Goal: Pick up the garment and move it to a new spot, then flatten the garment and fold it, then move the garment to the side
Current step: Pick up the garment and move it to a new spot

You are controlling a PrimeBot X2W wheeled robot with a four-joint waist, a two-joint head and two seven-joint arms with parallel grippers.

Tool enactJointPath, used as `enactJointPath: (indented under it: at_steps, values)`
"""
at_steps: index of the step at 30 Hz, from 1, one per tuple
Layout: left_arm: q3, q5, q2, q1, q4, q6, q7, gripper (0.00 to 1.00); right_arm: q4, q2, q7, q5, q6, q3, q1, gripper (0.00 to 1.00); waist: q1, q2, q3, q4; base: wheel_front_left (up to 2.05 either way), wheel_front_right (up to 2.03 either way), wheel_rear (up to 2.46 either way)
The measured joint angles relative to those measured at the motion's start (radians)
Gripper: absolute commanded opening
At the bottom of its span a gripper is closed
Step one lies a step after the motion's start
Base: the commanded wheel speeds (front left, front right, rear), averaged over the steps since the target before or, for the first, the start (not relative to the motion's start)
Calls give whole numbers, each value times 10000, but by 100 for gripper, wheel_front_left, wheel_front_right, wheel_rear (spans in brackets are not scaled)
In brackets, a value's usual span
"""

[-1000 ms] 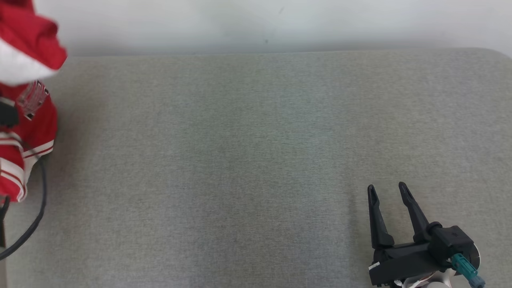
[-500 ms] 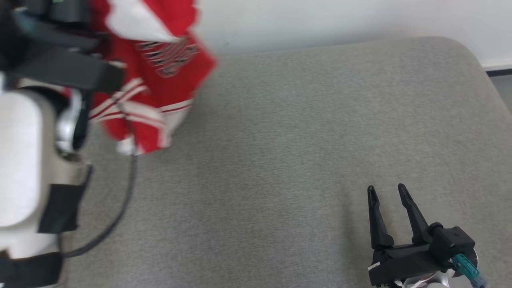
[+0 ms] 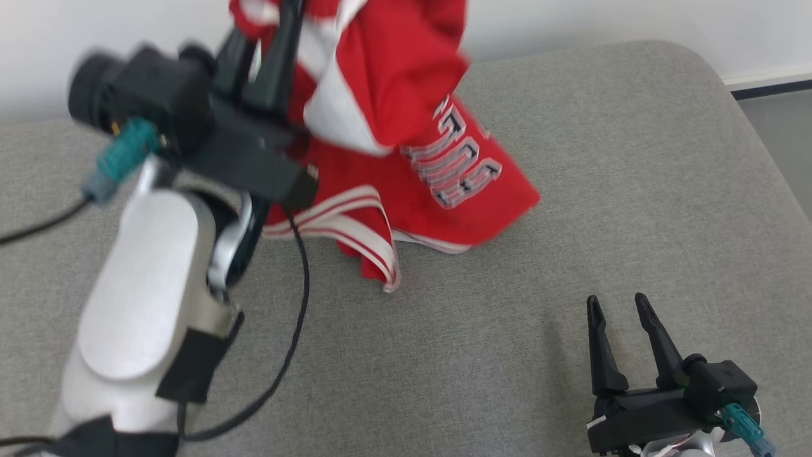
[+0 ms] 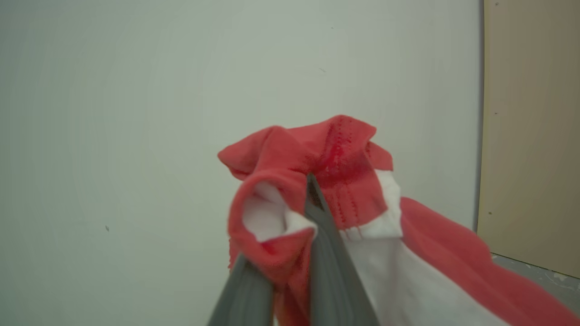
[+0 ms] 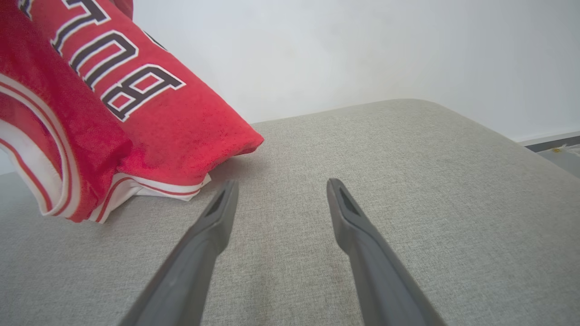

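Observation:
A red garment [image 3: 406,127] with white trim and lettering hangs bunched from my left gripper [image 3: 288,19], its lower hem touching the grey cushion [image 3: 571,190]. In the left wrist view the left gripper [image 4: 299,199] is shut on a fold of the red and white cloth [image 4: 344,163]. My right gripper [image 3: 615,304] rests low at the lower right, open and holding nothing. In the right wrist view its fingers [image 5: 217,213] are spread over bare cushion, with the garment [image 5: 136,99] ahead and to the left.
The cushion's rounded right edge [image 3: 755,146] drops to a grey floor [image 3: 780,120]. A pale wall [image 3: 602,25] runs behind it. A black cable [image 3: 298,304] loops from my left forearm [image 3: 146,285] over the cushion.
The head camera has swung, so the view of the cushion and wall shifted. My left arm has carried the garment rightward from the left edge toward the cushion's middle. The right gripper has stayed put.

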Motion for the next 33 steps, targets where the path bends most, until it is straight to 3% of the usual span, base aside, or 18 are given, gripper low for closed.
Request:
enactJointPath:
  at_steps: [9, 18, 19, 20, 33]
  values:
    - [-194, -510, -17, 2728, 2462, 65, -993, 0, 86, 0, 0, -19, 0, 59, -29, 100, 0, 0, 102, 167, 0, 0, 0]
    - [-690, -497, -238, 3097, 4424, 12, -1622, 0, 176, 2, 0, -173, 0, 134, -20, 100, 0, 0, -73, 295, 0, 0, 0]
    - [-732, -476, -249, 3072, 4456, 12, -1664, 41, 194, 0, 0, -176, 0, 130, -7, 100, 0, 0, -110, 318, 0, 0, 0]
    - [-732, -476, -249, 3072, 4456, 12, -1664, 100, 194, 0, 0, -176, 0, 130, -7, 100, 0, 0, -110, 318, 0, 0, 0]
    - [-545, 148, -341, 3013, 2328, 113, -1747, 100, 263, 2, 0, -174, 0, 44, 361, 100, -1, 0, -535, 843, 0, 0, 0]
